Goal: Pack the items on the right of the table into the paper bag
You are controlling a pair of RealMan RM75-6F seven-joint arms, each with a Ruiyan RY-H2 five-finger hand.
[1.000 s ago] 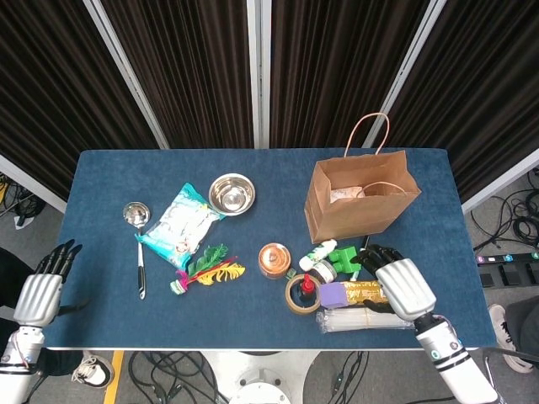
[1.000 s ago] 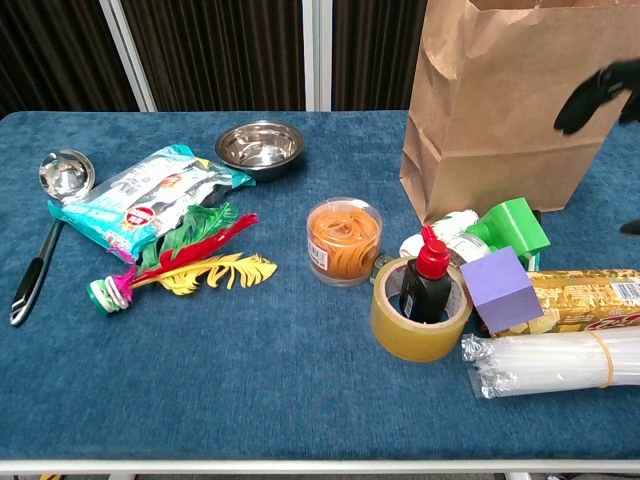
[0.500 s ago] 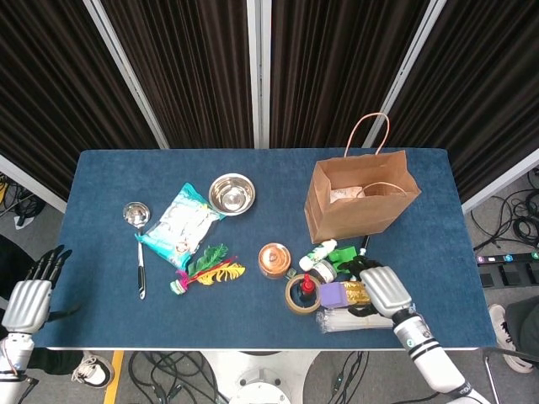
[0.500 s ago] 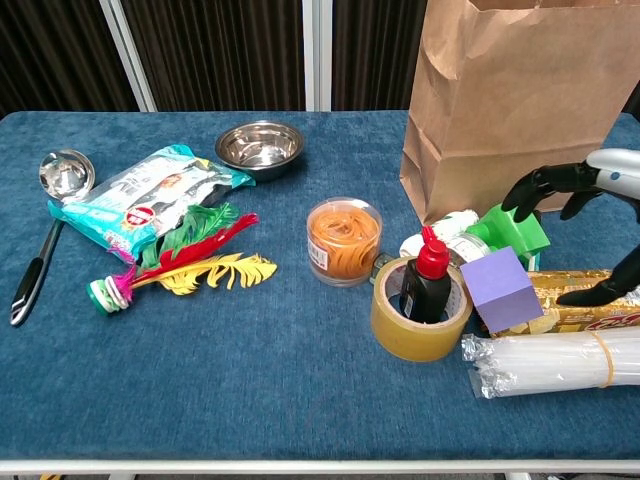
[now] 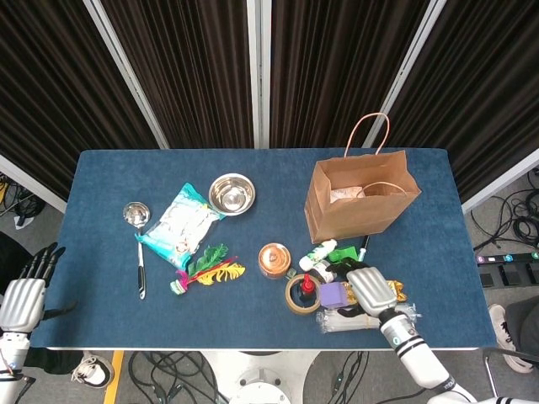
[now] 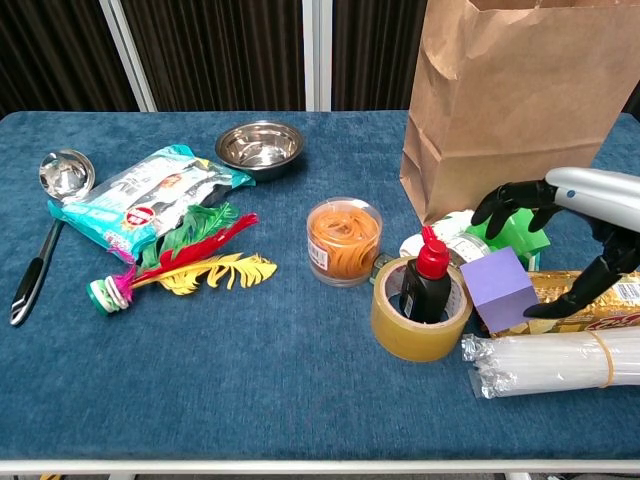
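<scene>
- Chest view showed the right hand (image 6: pixel 560 235) arched over the small purple cube (image 6: pixel 508 289), dark fingers (image 6: pixel 510 198) reaching past its far top edge and the thumb hanging down by its right side; the hand was spread and held nothing that I could see.
- That cube sat directly under and slightly left of the palm, near the table's (image 6: pixel 300 400) front right, so a short drop and squeeze looked like all the grasp needed.
- Around the cube lay the gold foil snack packet (image 6: pixel 590 298) touching its right side, the bundle of clear plastic straws (image 6: pixel 550 365) in front with its long axis running left to right, and the green tape dispenser (image 6: pixel 520 228) behind.
- The brown paper bag (image 6: pixel 510 100) stood upright just beyond this cluster, so the carry would go away from the robot and up over its rim.
- Head view showed the left hand (image 5: pixel 24 295), fingers loosely extended and empty, off the table's far left edge, well apart from everything; the right hand (image 5: pixel 369 290) was plainly the nearer.
- Head view alone looked into the bag's (image 5: pixel 358 202) open mouth, where something pale already lay; chest view alone showed the gap between fingers and cube.
</scene>
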